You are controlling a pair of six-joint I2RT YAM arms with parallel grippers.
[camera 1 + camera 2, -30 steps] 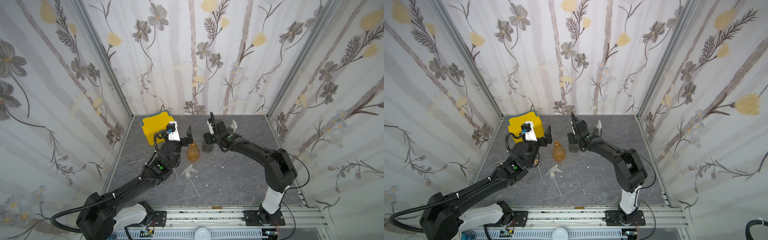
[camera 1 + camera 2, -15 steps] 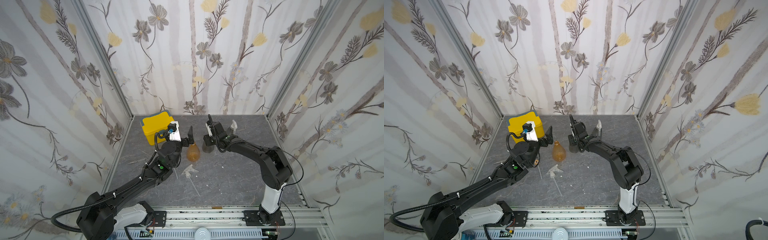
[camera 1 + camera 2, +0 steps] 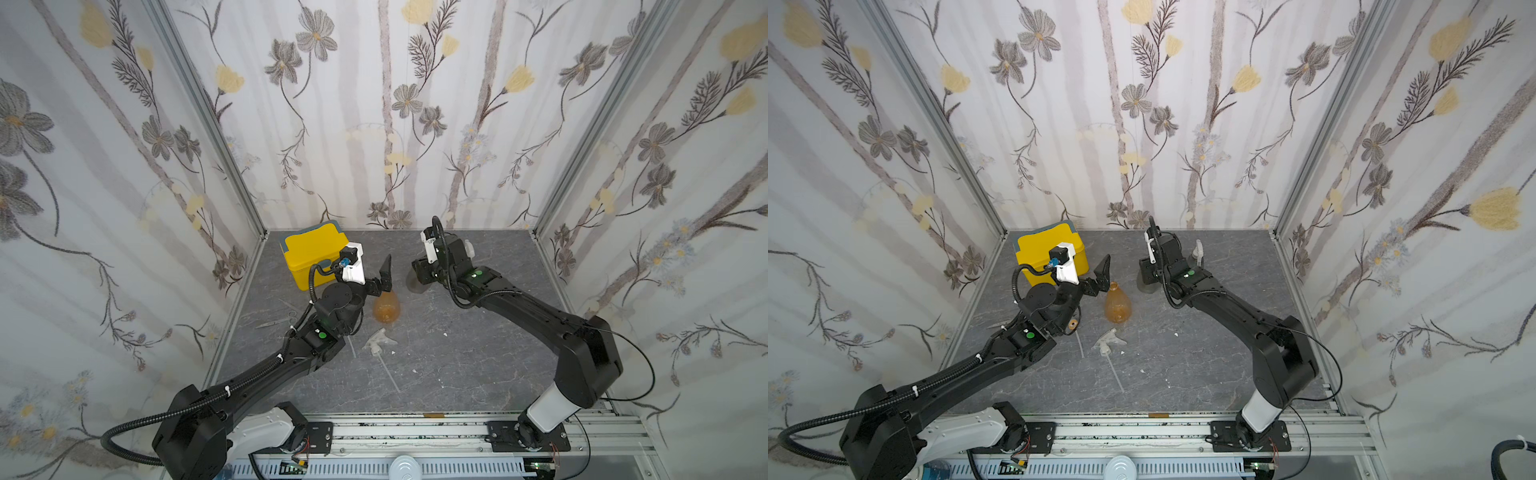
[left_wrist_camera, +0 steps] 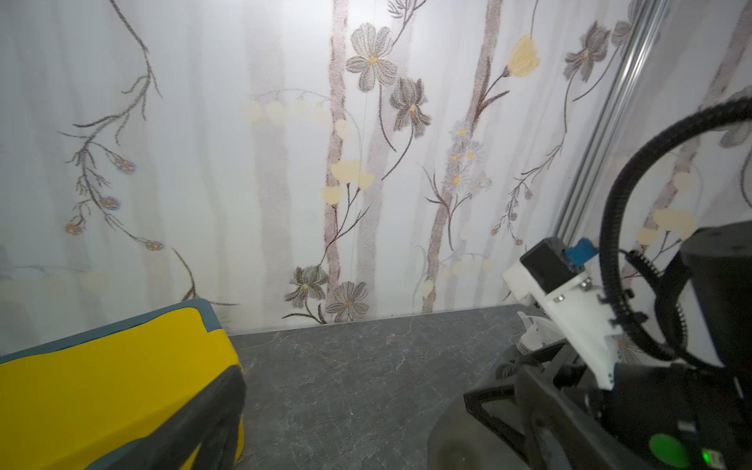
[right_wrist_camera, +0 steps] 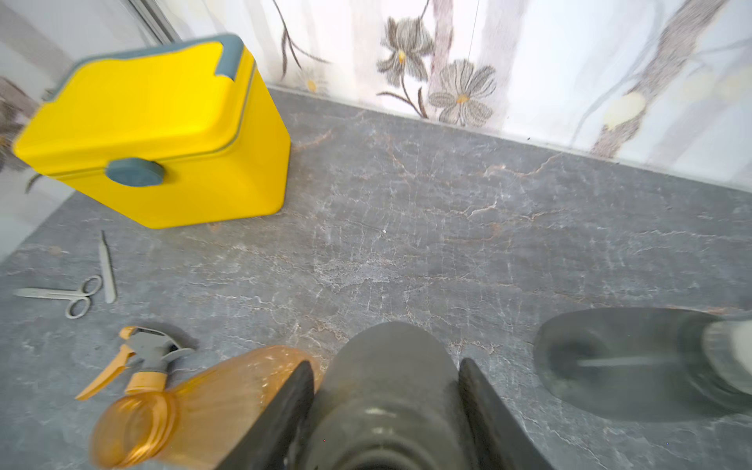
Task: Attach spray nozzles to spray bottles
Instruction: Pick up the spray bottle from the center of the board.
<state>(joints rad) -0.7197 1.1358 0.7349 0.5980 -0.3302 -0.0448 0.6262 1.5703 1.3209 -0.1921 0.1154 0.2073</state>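
Grey bottle [image 5: 388, 411] gripped in right tool [image 5: 386, 364], left tool [image 3: 382, 276] wide beside amber bottle [image 3: 386, 308]

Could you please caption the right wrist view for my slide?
Right claw clasps a grey bottle beside the amber bottle.

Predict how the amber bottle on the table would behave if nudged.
The amber bottle stands upright, round-bodied, so it would probably wobble or tip over. It looks empty and thin-walled, so likely light. Its smooth plastic may slip.
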